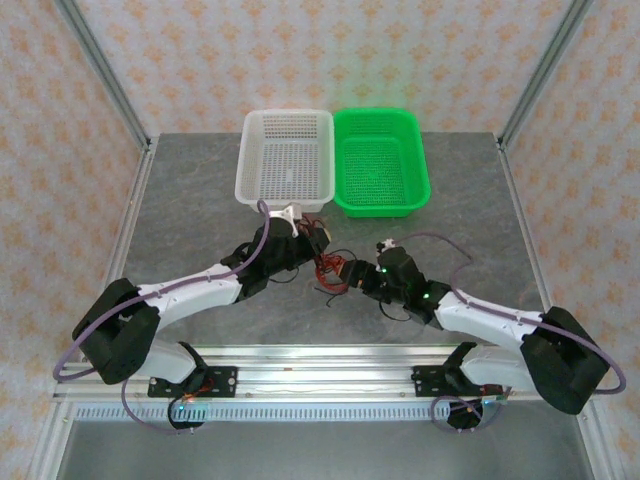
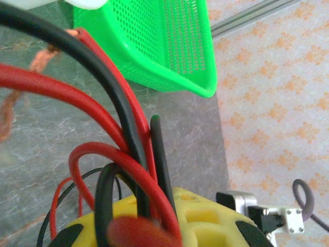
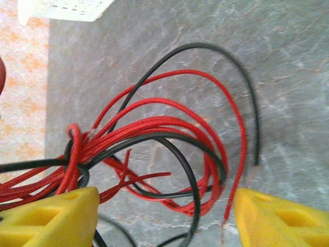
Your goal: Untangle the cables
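1. Two baskets: one white basket [image 1: 245, 170], one green basket [image 1: 421, 165].
2. Two robot arms: one left arm [image 1: 190, 293], one right arm [image 1: 492, 320].
3. Two grippers: one left gripper [image 1: 316, 240], one right gripper [image 3: 167, 200], two yellow fingers [image 3: 51, 218] on the right one.
4. Cables [image 3: 164, 122] in two colours, red and black: several strands of each in one tangle, exact number impossible to count.
5. One grey table [image 1: 180, 200].

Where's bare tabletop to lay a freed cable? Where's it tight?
Free: table left of the white basket, right of the green basket, near strip between the arms. Crowded: centre, where the cables bunch between the left end effector and right end effector.
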Tool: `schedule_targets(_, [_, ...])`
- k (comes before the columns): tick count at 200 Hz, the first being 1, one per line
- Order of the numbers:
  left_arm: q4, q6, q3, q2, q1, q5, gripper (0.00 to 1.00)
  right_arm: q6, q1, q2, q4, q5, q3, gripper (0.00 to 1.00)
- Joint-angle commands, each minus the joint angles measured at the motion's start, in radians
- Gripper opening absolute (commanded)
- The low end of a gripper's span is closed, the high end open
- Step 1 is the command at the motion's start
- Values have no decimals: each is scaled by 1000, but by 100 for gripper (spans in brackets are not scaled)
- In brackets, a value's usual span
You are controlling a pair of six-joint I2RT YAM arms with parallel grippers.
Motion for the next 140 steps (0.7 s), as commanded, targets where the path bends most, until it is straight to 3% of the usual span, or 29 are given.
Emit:
schedule_targets(1, [68,-48,38,-57,8,-18,0,68,19,41,82,32,12,69])
schedule_targets(51, [66,-72,61,-113,7,-9,0,43,24,206,144,82,48,64])
schedule_targets(81, [34,-69,78,-159,7,-5,0,-7,20,272,177,118,83,53])
schedule_targets(127, [19,-79,60,-218,8,-17,0,-47,14,246,185,159,92,38])
schedule_targets(140, [13,-80,60,-228,8,-18,0,-56,8,232,195,164,78,38])
